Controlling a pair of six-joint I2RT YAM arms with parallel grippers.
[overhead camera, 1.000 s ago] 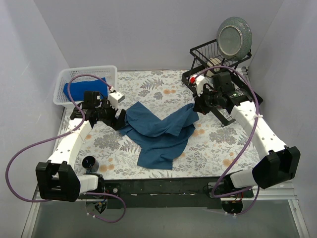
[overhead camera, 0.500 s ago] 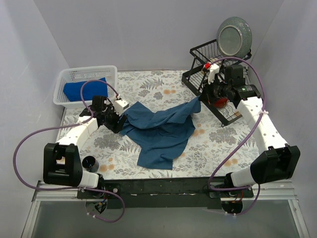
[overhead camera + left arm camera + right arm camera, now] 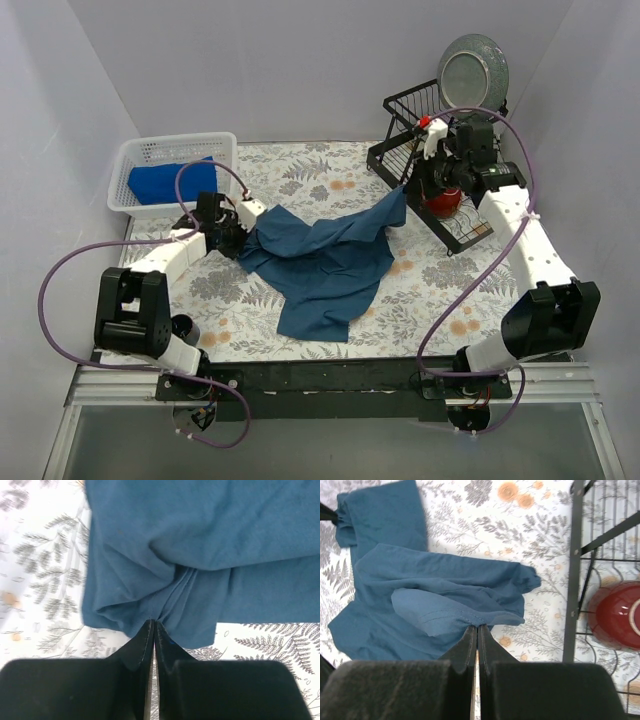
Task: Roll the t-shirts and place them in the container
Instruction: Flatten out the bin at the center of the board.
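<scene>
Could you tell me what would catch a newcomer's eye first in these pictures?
The dark teal-blue t-shirt sprawls crumpled across the middle of the floral table. It is pinched at its left edge by the left gripper and at its right end by the right gripper, both shut on the cloth. A royal blue t-shirt lies in the white basket at the back left.

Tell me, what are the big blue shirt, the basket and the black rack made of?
Shirt: soft matte cloth, likely a cotton knit; it wrinkles and drapes.
Basket: looks like white plastic, with moulded mesh walls.
Rack: thin black bars, probably coated metal wire.
</scene>
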